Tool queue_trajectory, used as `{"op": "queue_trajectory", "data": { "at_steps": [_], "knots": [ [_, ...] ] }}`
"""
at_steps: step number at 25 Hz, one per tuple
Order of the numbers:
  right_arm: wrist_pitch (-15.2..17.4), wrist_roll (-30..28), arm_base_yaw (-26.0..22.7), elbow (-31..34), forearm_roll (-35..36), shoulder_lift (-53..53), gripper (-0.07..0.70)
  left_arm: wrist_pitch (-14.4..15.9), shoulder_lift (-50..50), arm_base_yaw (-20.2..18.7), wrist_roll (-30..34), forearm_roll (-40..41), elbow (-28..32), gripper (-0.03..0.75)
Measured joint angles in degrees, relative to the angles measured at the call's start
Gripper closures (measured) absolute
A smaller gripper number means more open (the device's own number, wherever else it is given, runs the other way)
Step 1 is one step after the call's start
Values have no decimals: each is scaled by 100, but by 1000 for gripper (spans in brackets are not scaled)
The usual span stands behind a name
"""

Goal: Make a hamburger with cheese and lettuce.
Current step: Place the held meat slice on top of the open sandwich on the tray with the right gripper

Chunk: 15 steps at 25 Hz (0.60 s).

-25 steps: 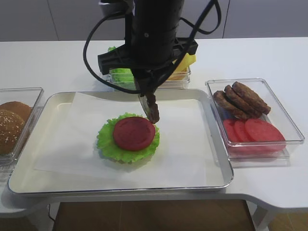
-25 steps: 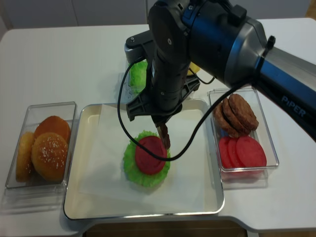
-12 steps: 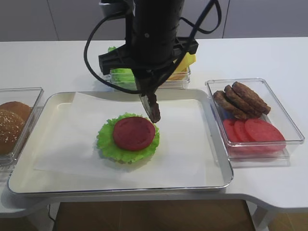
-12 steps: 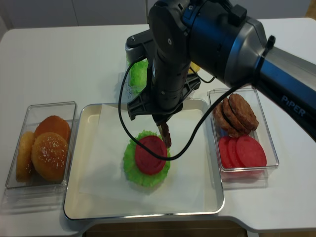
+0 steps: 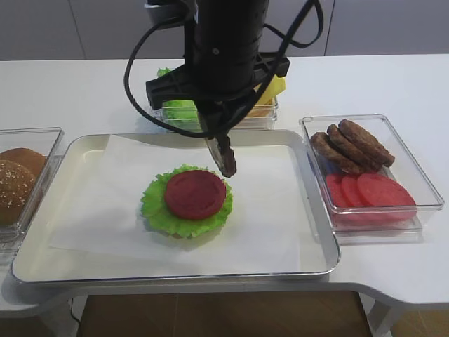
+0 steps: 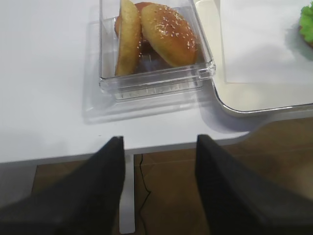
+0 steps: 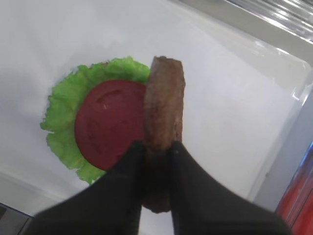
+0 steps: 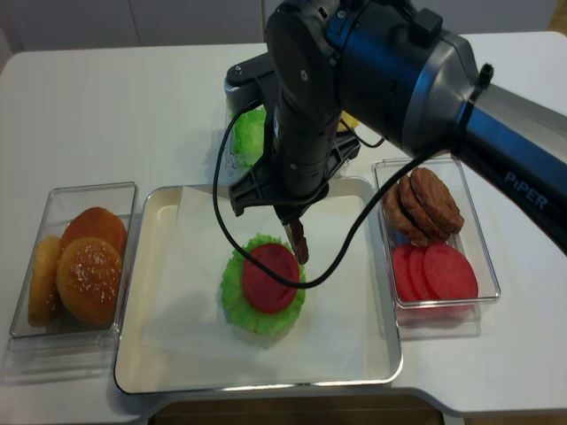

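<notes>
- The hamburger (image 5: pixel 186 200) sits on the paper (image 5: pixel 259 210) in the tray (image 5: pixel 319 260), just below and left of the right gripper (image 7: pixel 155 147): a tomato slice (image 7: pixel 107 122) on lettuce (image 7: pixel 61 115), no patty on it yet.
- That gripper is pinching a brown patty (image 7: pixel 164 105) by its edge, hanging upright over the stack's right rim.
- Risk: released on edge, it may tip off onto the paper rather than land flat.
- Risk: lowering off-centre could push the tomato slice sideways.
- Cheese (image 5: pixel 272 90) waits behind the arm.
- The left gripper (image 6: pixel 159 188) is half open, off by the buns (image 6: pixel 156 34).
</notes>
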Motion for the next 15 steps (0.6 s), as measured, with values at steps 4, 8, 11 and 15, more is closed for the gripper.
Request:
{"op": "queue_trajectory", "data": {
  "at_steps": [4,8,11,15],
  "knots": [
    [0,-37,0,0,-12,0,504,0,0,0,0,0,0,363],
    [0,-37,0,0,-12,0,504,0,0,0,0,0,0,363],
    [-12,-37,0,62,-12,0,504,0,0,0,0,0,0,363],
    [-12,-37,0,227,0,0,504,0,0,0,0,0,0,363]
  ]
}}
